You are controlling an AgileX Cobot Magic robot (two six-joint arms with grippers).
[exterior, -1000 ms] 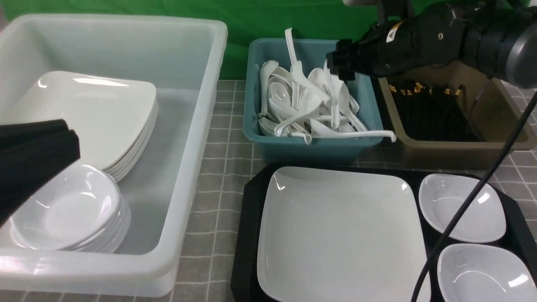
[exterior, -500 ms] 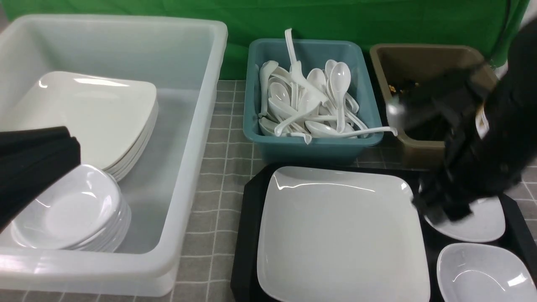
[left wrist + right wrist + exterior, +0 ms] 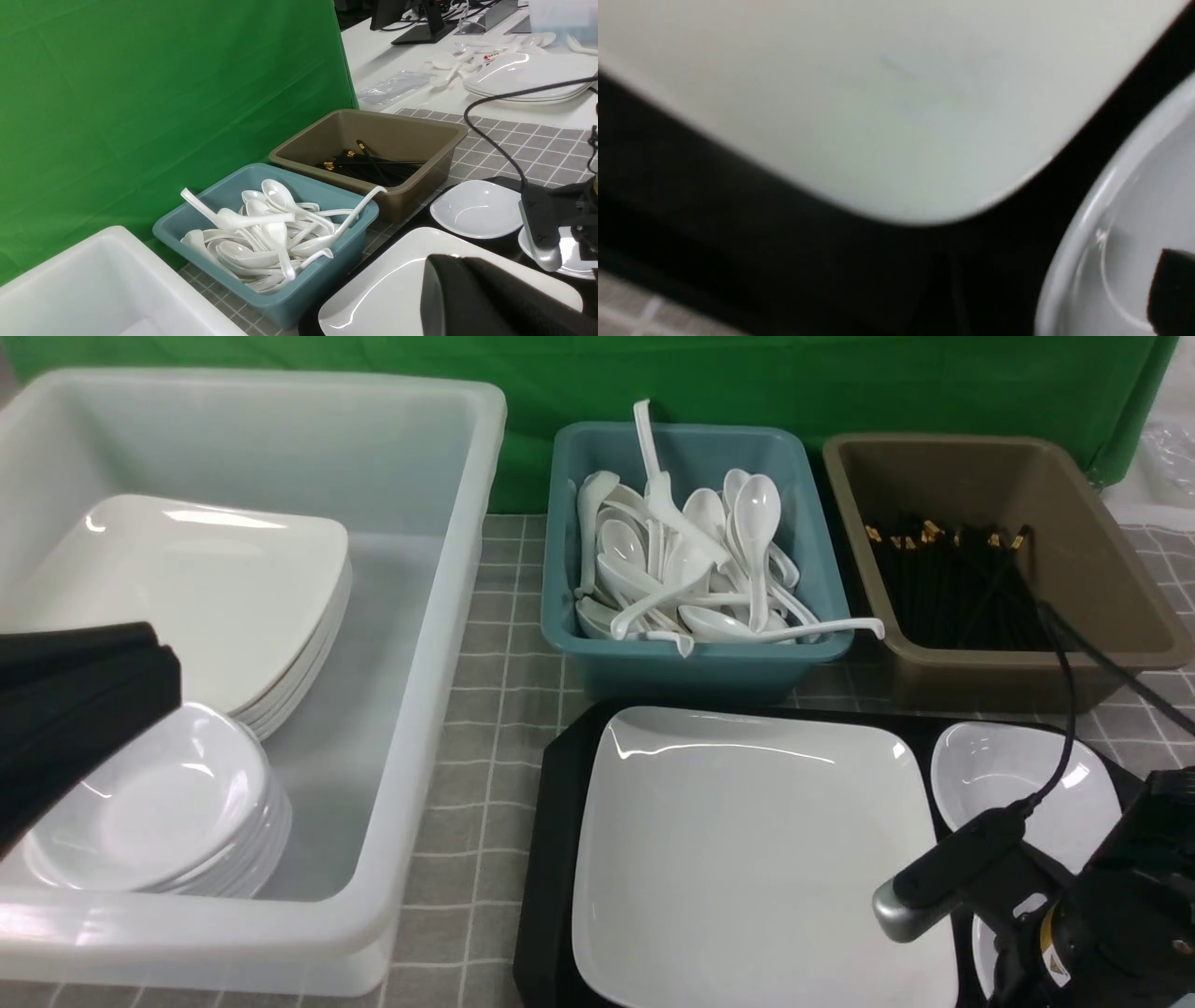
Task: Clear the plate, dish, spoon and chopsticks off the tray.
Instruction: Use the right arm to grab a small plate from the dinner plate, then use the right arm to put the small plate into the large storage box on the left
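Plate (image 3: 747,840) first: where does it lie?
— You find it in the lower middle of the front view, flat on the black tray (image 3: 551,859), and it fills the left and middle part of the tray.
— And the small dishes?
— Two are on the tray, to the right of the plate. The far dish (image 3: 999,775) is in plain view. The near dish (image 3: 1125,270) is at the lower right corner, mostly hidden under the right arm (image 3: 1120,915).
— What do the tubs hold?
— The big white tub (image 3: 448,616) at the left holds a stack of square plates (image 3: 215,588) and, lower in the frame, a stack of small dishes (image 3: 159,803). The teal tub (image 3: 691,658) at the upper middle is heaped with white soup spoons (image 3: 691,569); one handle reaches out over its right rim. The brown tub (image 3: 1074,513) at the upper right holds black chopsticks (image 3: 952,588) with gold bands.
— The claws?
— The left gripper (image 3: 140,663) hangs over the white tub at the left edge; it is shut. Of the right gripper's fingers the right wrist view shows only one dark, blurred tip above the near dish, so its opening cannot be told.
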